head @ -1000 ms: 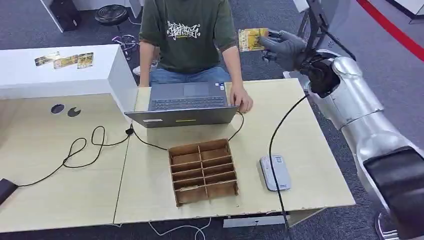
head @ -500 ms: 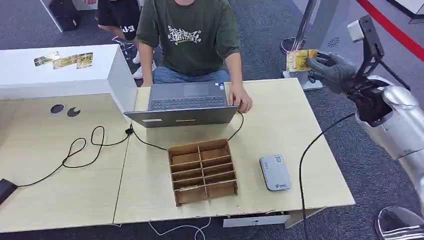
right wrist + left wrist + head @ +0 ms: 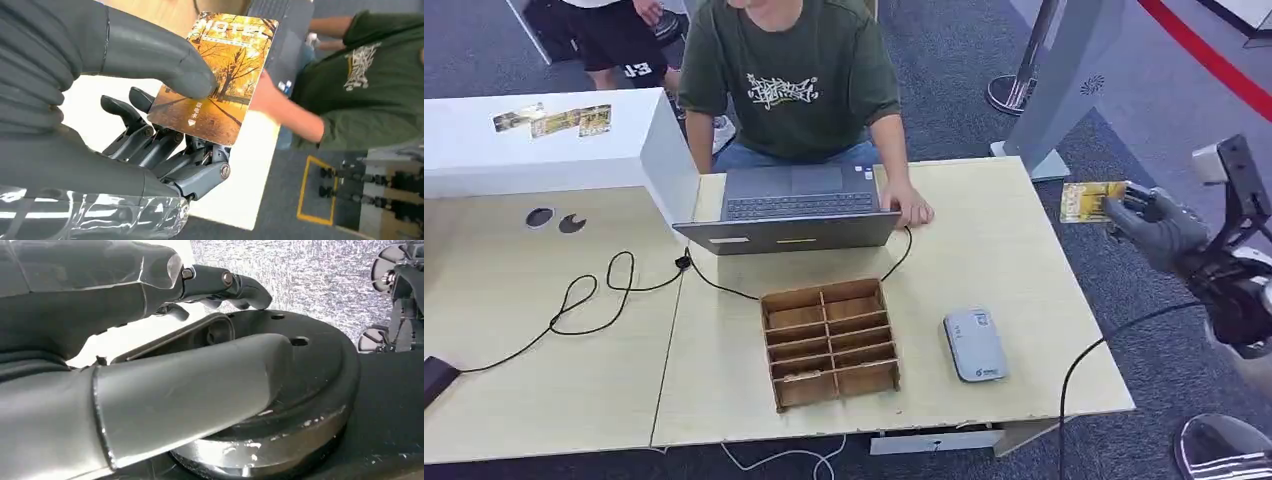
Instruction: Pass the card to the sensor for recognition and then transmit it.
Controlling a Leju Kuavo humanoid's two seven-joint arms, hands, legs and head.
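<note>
Beyond the wooden table's [image 3: 1024, 250] right edge, the right hand [image 3: 1159, 228] pinched the card [image 3: 1091, 200] between thumb and fingers, its long axis pointing tableward. Judged mid-carry; next, down-left to the grey sensor [image 3: 974, 344]. Left hand [image 3: 150, 340] hung, fingers curled around nothing.

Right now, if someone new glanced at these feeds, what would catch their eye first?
Probably the orange hotel card, pinched between thumb and fingers of the right robot hand, out past the table's right edge. Next, the person in the green T-shirt seated behind the open laptop at the far side. Then the wooden divided box mid-table, with the grey card reader to its right.
</note>
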